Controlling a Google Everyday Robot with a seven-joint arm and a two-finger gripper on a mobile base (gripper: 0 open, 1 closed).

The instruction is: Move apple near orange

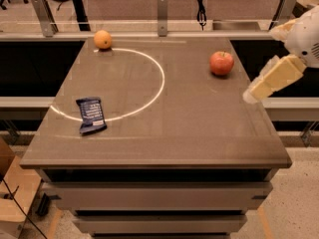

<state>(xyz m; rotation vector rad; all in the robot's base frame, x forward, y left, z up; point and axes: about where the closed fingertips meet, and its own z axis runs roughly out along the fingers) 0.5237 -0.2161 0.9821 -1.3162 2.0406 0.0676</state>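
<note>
The red apple sits on the table's far right part. The orange sits at the far left corner, on a white arc painted on the tabletop. My gripper hangs at the right edge of the view, over the table's right edge, to the right of and nearer than the apple, apart from it. It holds nothing that I can see.
A dark blue snack packet lies on the left part of the brown table. A rail with metal posts runs behind the table. The table's right edge is under the arm.
</note>
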